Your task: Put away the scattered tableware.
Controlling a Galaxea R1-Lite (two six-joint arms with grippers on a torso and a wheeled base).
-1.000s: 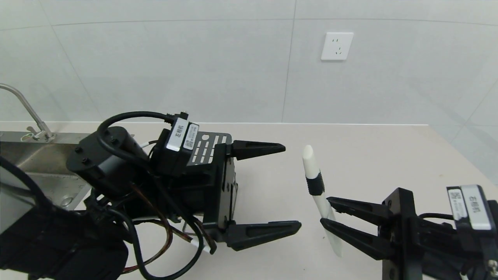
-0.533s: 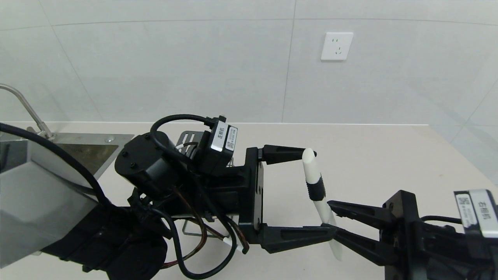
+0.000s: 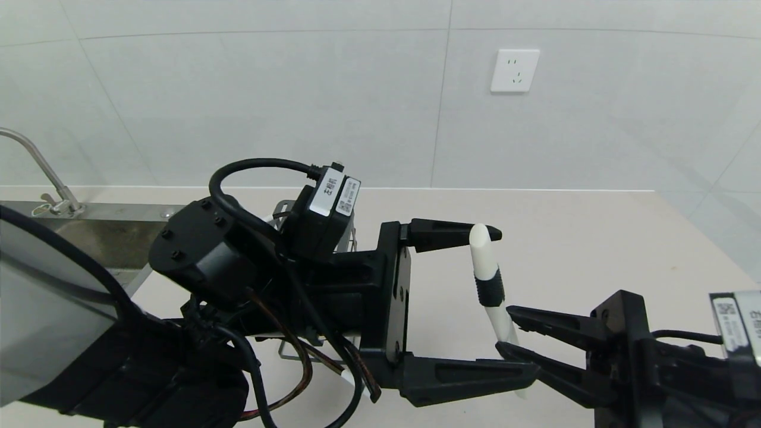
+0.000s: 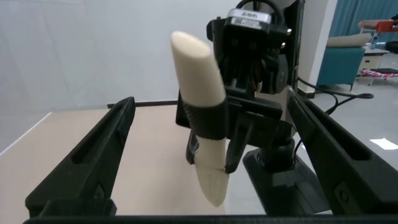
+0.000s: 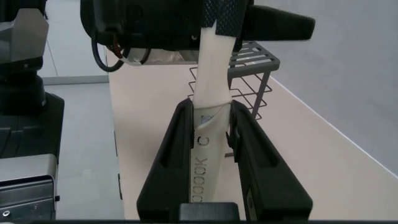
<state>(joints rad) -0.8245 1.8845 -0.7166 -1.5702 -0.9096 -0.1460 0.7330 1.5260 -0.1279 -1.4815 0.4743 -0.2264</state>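
Now, white utensil [image 3: 489,279] is held clear above the counter [image 3: 565,238], clamped in the right gripper [image 3: 505,329], whose two fingers press on either side of its lower part. Head view: long axis near upright, leaning a little to the robot's left; rounded end points up and away toward the wall, lower end points down toward the robot. A black band wraps the utensil just above the right gripper's fingers.

Left gripper [image 3: 517,303] is spread wide and holds nothing, one finger beyond the utensil's upper end, the other in front of its lower end. In the head view the rounded tip overlaps the far finger, so contact cannot be judged there.

Left wrist view: utensil [image 4: 202,124] stands between the left gripper's [image 4: 211,102] parted fingers with a gap on each side. The right gripper [image 4: 227,140] sits behind it, pinching it below the band.

Right wrist view: close look at the grip. Utensil [image 5: 208,143] runs straight out between the right gripper's [image 5: 211,107] closed fingers, with print on the gripped part and the band at the far end. A wire rack [image 5: 254,74] stands on the counter beyond.

Head view also shows a sink [image 3: 89,229] and faucet [image 3: 35,160] at the robot's left, and a wall socket [image 3: 515,70] on the tiles
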